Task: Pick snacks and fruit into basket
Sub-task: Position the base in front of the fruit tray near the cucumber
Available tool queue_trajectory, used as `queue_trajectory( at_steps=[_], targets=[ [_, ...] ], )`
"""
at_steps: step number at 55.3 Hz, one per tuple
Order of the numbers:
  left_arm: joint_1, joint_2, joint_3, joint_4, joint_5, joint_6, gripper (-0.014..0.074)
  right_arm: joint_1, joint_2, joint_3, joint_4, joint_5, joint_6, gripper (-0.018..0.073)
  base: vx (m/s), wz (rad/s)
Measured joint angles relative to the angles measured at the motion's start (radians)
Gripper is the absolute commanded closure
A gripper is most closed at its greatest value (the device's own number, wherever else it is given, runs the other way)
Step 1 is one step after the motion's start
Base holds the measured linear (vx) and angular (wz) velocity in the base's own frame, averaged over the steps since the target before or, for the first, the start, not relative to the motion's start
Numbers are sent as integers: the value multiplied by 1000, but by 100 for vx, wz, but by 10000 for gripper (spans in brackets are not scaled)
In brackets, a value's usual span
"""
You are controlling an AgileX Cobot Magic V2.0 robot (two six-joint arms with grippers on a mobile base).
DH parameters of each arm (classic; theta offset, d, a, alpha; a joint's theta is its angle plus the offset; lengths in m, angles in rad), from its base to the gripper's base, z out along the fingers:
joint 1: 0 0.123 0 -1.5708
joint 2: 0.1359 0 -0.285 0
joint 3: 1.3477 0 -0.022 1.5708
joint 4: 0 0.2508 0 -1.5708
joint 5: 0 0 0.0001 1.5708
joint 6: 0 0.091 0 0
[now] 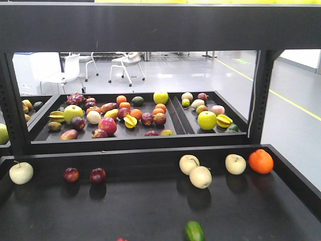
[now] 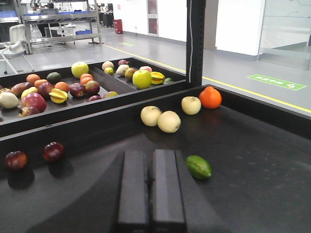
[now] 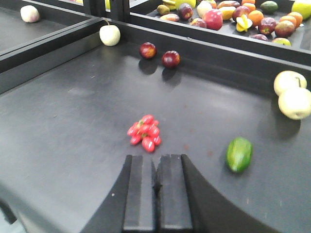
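The cluster of small glossy red fruits point(image 3: 145, 132) lies on the black tray floor, just ahead of my right gripper point(image 3: 157, 158) and slightly to its left. That gripper is shut and holds nothing. A glossy green oval fruit point(image 3: 239, 154) rests to its right. In the left wrist view the same green fruit point(image 2: 198, 167) lies close to the right of my left gripper point(image 2: 150, 155), which is also shut and empty. The front view shows the green fruit point(image 1: 194, 231) at the bottom edge. The snacks and the basket are out of view.
On the near black tray point(image 1: 150, 211) lie pale apples point(image 1: 200, 176), an orange point(image 1: 261, 161), two dark red plums point(image 1: 97, 174) and another pale apple point(image 1: 21, 172). Behind its raised wall a further tray point(image 1: 115, 139) holds several mixed fruits. A black post point(image 1: 259, 95) stands at the right.
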Motion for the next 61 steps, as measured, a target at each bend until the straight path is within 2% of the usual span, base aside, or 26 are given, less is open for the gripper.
queue_trajectory(
  at_steps=[29,61],
  targets=[
    [0,0,0,0,0,0,596,0,0,0,0,2,0,565,16,6],
    [0,0,0,0,0,0,596,0,0,0,0,1,0,565,3,1]
  ],
)
